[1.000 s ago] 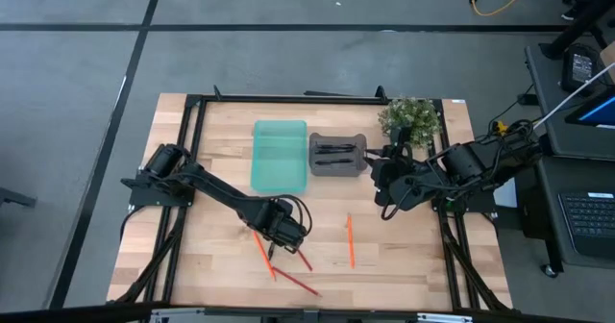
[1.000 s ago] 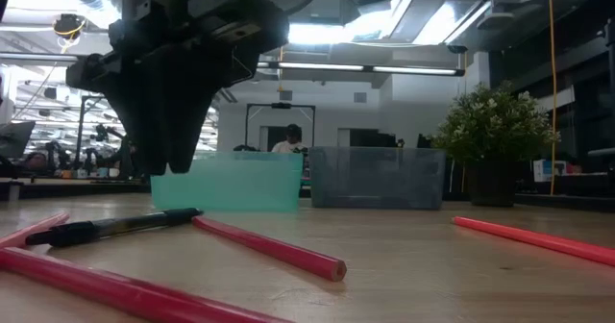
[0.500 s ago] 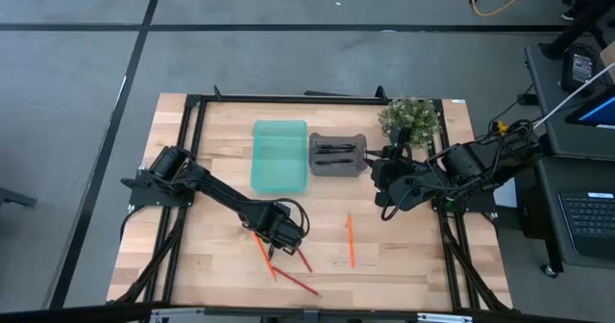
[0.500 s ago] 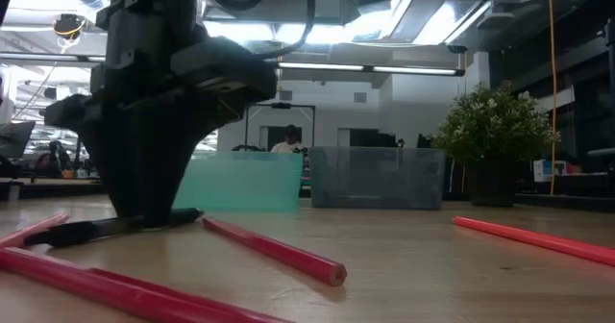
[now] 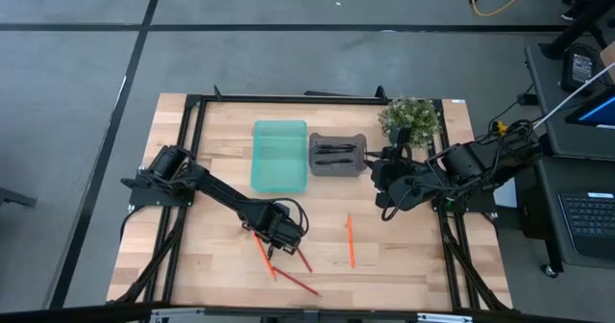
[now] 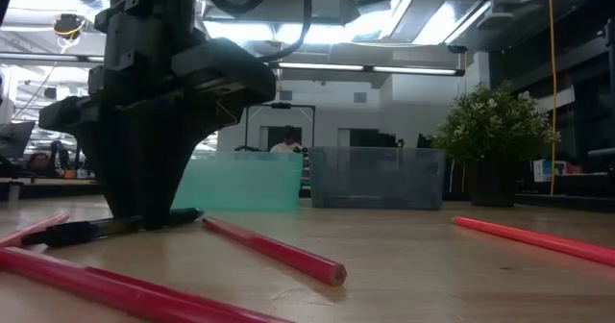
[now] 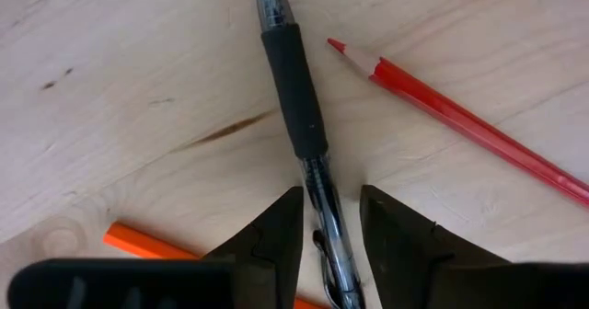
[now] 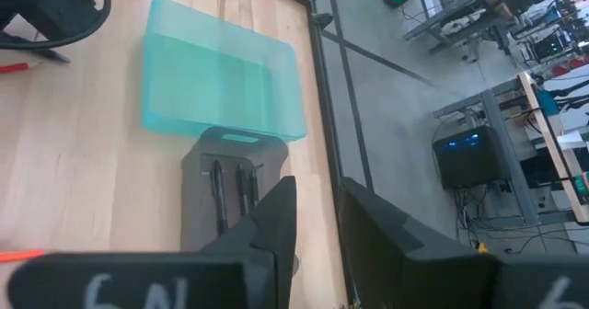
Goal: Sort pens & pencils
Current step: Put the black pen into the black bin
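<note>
Left claw (image 7: 329,222) down on bench (image 7: 129,88), released, fingers straddling black pen (image 7: 296,107) to pinch it, red pencil (image 7: 460,125) just beside.

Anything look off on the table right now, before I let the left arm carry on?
Nothing looks damaged or spilled. The left gripper is open, straddling a black pen on the wood, with red pencils and an orange one loose on the table, unsorted. Three pens lie in the grey bin; the green bin looks empty.

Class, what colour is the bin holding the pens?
Grey bin, clearest in the right wrist view.
</note>
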`<move>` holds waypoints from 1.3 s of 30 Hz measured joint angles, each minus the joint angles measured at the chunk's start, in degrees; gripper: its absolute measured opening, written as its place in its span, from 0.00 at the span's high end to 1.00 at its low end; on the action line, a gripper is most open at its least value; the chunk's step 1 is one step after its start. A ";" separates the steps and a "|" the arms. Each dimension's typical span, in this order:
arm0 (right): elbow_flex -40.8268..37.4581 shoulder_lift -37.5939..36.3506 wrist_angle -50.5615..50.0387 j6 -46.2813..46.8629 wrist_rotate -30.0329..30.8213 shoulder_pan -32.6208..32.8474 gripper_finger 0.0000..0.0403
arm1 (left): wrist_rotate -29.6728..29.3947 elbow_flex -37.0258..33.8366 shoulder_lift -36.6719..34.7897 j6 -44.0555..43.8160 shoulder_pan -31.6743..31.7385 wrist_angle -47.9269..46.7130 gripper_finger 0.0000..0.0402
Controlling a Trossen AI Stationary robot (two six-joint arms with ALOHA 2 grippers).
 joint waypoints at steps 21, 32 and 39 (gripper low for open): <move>0.00 0.00 0.02 0.01 -0.03 0.00 0.79 | -0.88 -0.09 0.00 2.52 0.00 -0.59 0.96; 0.00 0.00 0.02 0.03 -0.03 0.00 0.79 | -3.74 0.76 0.21 8.05 1.09 -0.53 0.96; 0.00 0.00 -1.41 2.33 -0.05 -0.02 0.79 | -7.05 4.03 0.35 11.13 2.65 -6.31 0.96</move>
